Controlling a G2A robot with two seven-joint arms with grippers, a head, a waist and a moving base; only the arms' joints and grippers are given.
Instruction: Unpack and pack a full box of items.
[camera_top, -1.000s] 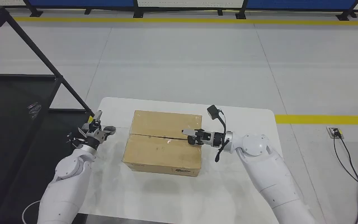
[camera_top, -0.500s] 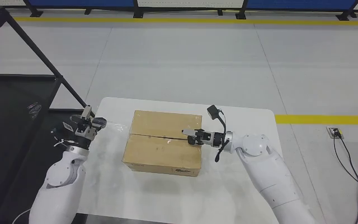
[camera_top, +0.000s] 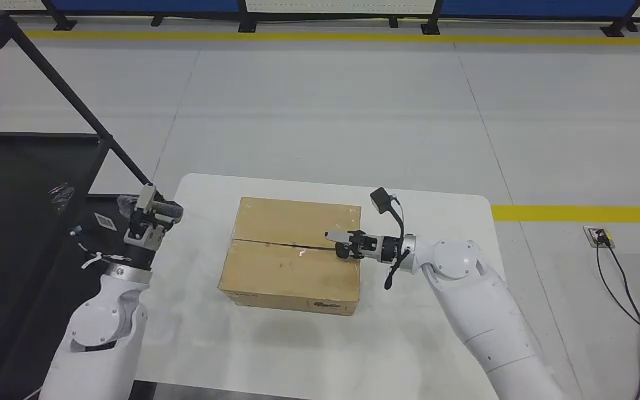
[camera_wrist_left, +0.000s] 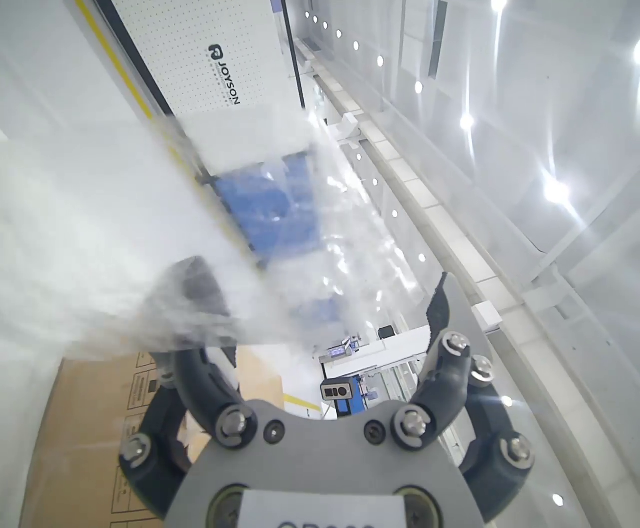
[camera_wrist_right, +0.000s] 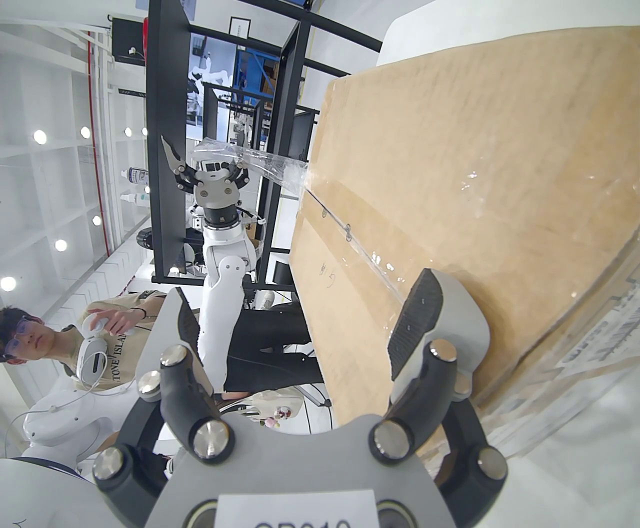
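— Where is the box?

— The box (camera_top: 290, 262) sits shut in the middle of the table (camera_top: 430, 320). Its seam (camera_top: 280, 241) runs from 9 o'clock to 3 o'clock.

— What about your left pincer?

— My left pincer (camera_wrist_left: 320, 287) is up in the air, out past the box's 9 o'clock side, over the table's edge. It is spread wide. A strip of clear tape (camera_wrist_right: 270, 167) sticks to one side of it (all crinkly and shiny). The tape stretches back to the 9 o'clock end of the seam.

— And the right one?

— My right pincer (camera_top: 340, 244) is at the box's 3 o'clock edge, right by the seam. It is spread apart too, with nothing in it. One finger (camera_wrist_right: 417, 320) is over the box top beside the seam. I cannot tell if it touches the box.
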